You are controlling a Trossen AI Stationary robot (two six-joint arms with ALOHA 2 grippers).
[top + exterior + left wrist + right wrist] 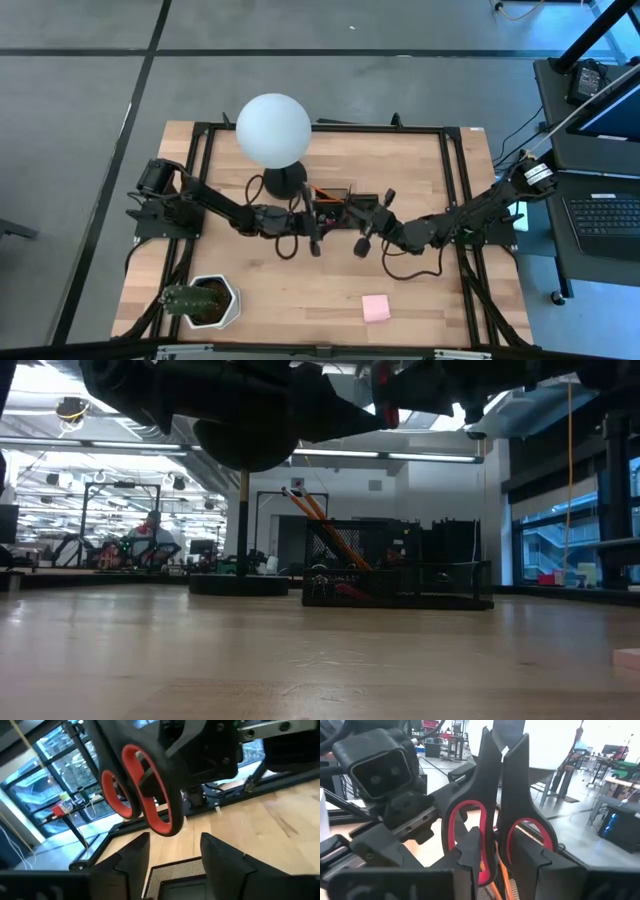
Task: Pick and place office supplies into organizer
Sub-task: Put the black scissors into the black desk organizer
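The red-handled scissors (492,815) are in my right gripper (495,852), lifted above the middle of the table; the left wrist view shows their red-lined handle loops (137,790). My left gripper (172,847) is open, facing the scissors from the left and just above the black mesh organizer (175,870). In the high view both grippers (312,238) (364,240) meet at the near side of the organizer (335,203). Orange pencils (320,520) stand slanted in the organizer (395,575). The pink sticky-note pad (376,308) lies flat near the table's near edge. My right gripper pinches the scissors between its two fingers at the handles, where the two loops meet (492,837). One fingertip (470,847) stands before each loop. The closed blades (502,750) point away past the fingertips. The scissors are lifted clear of the table.
The white globe lamp (273,130) stands on its round black base (240,585) just left of the organizer. A green plant in a white hexagonal pot (205,300) sits at the near left corner. Bare wood lies between the pot and the pink pad.
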